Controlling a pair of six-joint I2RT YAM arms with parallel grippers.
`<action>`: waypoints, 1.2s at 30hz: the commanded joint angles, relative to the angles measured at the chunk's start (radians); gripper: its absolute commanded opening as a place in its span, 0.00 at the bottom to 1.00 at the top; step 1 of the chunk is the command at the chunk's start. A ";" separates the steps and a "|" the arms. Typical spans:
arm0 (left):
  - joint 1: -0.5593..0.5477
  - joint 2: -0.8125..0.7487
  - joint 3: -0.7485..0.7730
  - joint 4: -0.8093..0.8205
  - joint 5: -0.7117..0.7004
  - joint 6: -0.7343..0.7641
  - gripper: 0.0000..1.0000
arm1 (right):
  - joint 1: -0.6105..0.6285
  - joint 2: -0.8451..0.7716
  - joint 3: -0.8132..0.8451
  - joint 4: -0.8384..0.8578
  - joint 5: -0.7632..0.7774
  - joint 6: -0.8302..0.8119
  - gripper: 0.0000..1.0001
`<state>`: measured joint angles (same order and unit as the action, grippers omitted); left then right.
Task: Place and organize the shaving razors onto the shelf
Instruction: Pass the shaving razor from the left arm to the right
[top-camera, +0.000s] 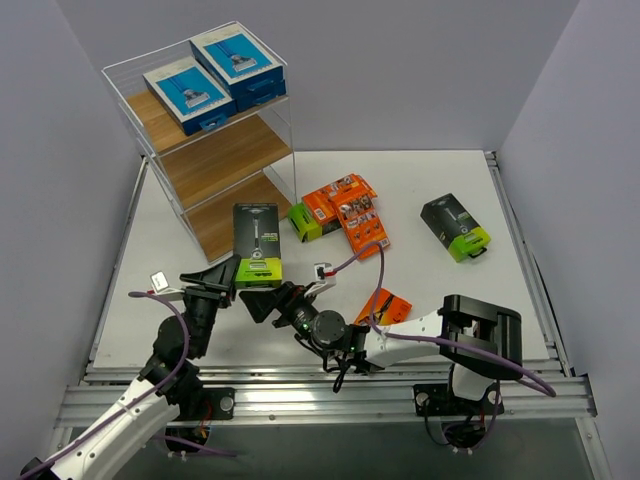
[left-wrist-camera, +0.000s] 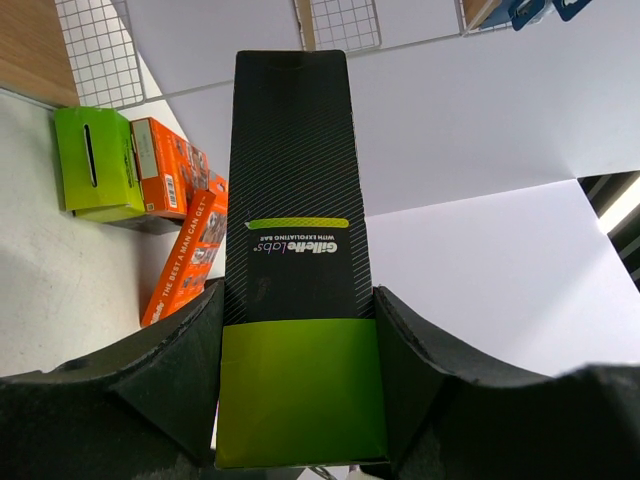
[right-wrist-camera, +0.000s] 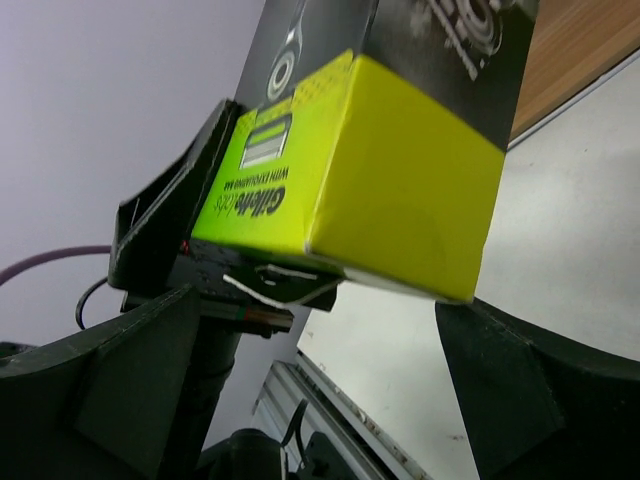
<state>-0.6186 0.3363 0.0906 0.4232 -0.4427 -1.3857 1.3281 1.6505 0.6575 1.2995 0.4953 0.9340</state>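
Note:
My left gripper (top-camera: 248, 275) is shut on the lime-green end of a black shaving razor pack (top-camera: 256, 232), holding it off the table in front of the shelf (top-camera: 225, 160). In the left wrist view the pack (left-wrist-camera: 298, 200) sits between both fingers (left-wrist-camera: 170, 370). My right gripper (top-camera: 275, 298) is open just below and right of that lime end (right-wrist-camera: 380, 190), not touching it. Two blue-and-white packs (top-camera: 215, 75) lie on the top shelf board. Orange packs (top-camera: 345, 210), a black-and-lime pack (top-camera: 304, 222) and another (top-camera: 456, 228) lie on the table.
One more orange pack (top-camera: 385, 305) lies by the right arm's forearm. The shelf's wire grid (left-wrist-camera: 95, 50) and lower boards stand just beyond the held pack. Grey walls close in the table on three sides, and a metal rail (top-camera: 330, 395) runs along the near edge.

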 joint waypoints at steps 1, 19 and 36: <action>0.005 -0.005 0.023 0.173 -0.008 -0.072 0.02 | -0.027 -0.043 0.044 0.704 0.022 -0.021 0.99; 0.005 0.086 0.008 0.256 0.001 -0.084 0.02 | -0.044 -0.031 0.128 0.705 0.072 -0.046 0.89; 0.005 0.079 -0.025 0.241 0.048 -0.088 0.02 | -0.073 -0.031 0.188 0.707 0.106 -0.052 0.77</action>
<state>-0.6109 0.4248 0.0635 0.5877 -0.4671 -1.4654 1.2667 1.6489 0.7742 1.2484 0.5808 0.8917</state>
